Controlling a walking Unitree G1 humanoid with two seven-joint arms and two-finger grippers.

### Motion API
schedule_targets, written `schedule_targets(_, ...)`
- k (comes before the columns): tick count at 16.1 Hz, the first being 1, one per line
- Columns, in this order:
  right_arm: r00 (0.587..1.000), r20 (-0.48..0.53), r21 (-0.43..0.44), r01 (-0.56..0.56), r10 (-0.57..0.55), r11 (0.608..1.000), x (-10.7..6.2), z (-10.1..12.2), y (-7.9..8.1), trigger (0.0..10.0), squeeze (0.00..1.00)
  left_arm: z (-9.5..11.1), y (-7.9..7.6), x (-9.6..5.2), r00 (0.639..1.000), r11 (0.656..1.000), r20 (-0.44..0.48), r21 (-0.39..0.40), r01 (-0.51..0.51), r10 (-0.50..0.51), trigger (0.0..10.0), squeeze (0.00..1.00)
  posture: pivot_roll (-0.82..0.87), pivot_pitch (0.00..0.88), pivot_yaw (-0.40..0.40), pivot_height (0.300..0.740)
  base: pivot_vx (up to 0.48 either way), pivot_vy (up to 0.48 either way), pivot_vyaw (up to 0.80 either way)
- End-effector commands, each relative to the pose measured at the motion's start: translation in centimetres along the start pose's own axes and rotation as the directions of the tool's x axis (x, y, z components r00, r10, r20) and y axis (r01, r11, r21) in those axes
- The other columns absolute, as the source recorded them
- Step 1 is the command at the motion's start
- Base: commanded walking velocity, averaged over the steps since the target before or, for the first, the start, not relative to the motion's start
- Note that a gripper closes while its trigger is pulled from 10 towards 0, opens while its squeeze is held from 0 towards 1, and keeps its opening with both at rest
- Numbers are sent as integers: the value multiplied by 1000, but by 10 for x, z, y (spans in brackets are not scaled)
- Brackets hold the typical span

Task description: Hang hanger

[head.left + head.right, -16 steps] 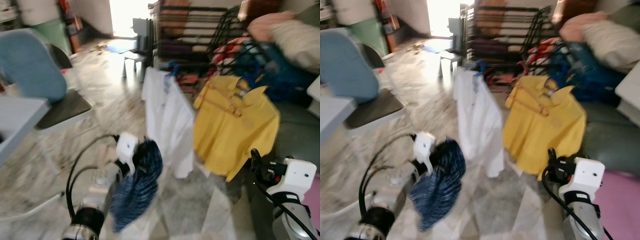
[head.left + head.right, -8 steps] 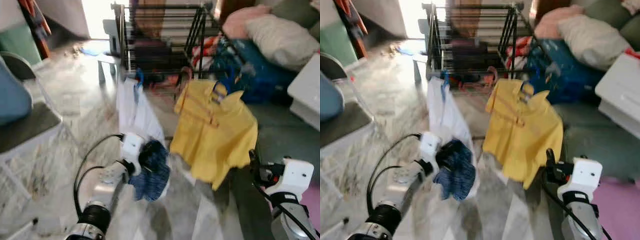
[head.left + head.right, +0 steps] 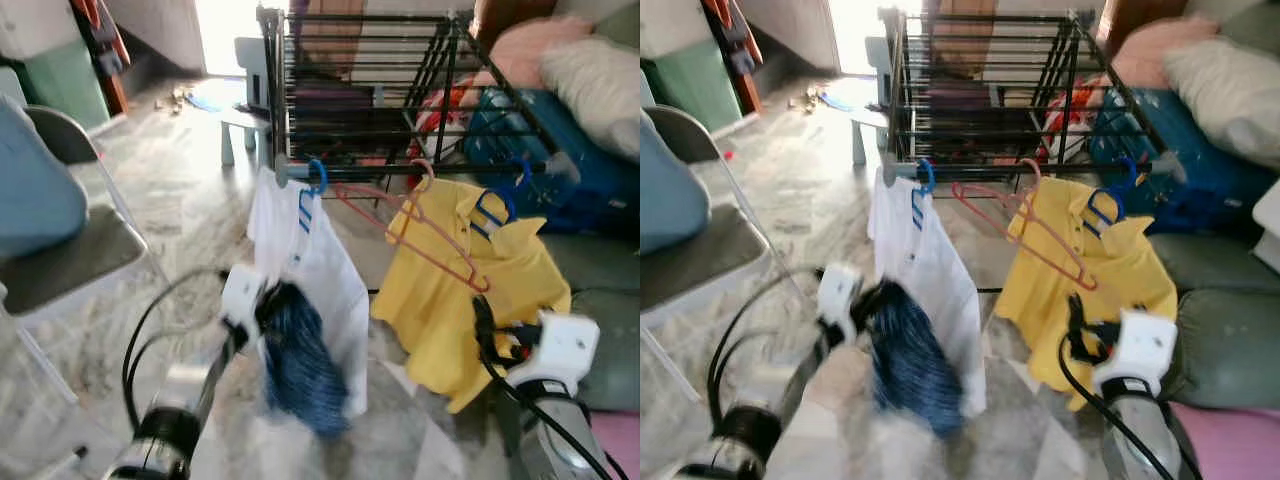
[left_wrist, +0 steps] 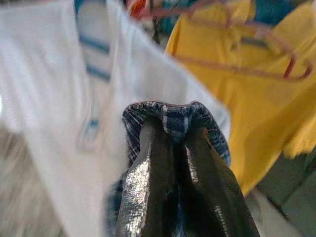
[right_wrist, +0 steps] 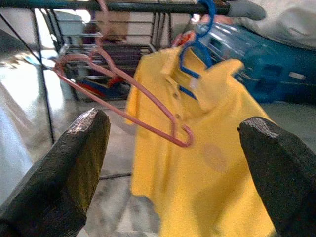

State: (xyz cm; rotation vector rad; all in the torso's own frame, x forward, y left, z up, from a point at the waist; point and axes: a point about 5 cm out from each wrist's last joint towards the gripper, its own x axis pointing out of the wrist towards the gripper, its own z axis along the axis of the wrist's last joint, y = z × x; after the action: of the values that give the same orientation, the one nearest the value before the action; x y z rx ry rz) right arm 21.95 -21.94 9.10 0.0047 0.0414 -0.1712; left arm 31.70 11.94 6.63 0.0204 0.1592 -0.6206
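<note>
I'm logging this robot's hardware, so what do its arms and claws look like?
Both arms are silver metal with black joint rings and looping black cables. Each wrist carries a white boxy housing. The left claw and right claw each have two long black fingers with worn, shiny patches.

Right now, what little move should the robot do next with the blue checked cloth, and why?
Probably lift the left claw up toward the rack's front rail. It is shut on the blue checked cloth, which hangs below the rail, in front of the white shirt. The empty pink hanger sits between the white and yellow shirt.
</note>
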Motion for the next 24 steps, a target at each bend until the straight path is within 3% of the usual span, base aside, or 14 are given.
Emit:
schedule_targets(1,1000,0,-10,14,-14,1000,1,1,-4,10000,0,-5,-7,1,1000,1000,-14,-7,19,-20,10000,0,67,0,-57,740,0,480,0)
schedule_targets(7,1000,-1,-7,23,-23,1000,2,0,-2,10000,0,-2,-14,1,996,996,12,5,90,-90,10000,0,68,0,-53,740,0,134,0)
schedule_targets(16,1000,-2,-10,21,-21,1000,3,-1,0,10000,0,2,-16,3,993,993,38,2,116,-116,10000,0,68,0,-49,740,0,0,0)
schedule_targets(24,1000,-26,-36,-5,4,999,3,-6,1,10000,0,3,-19,4,991,992,38,-2,128,-127,10000,0,69,0,-47,740,330,36,0)
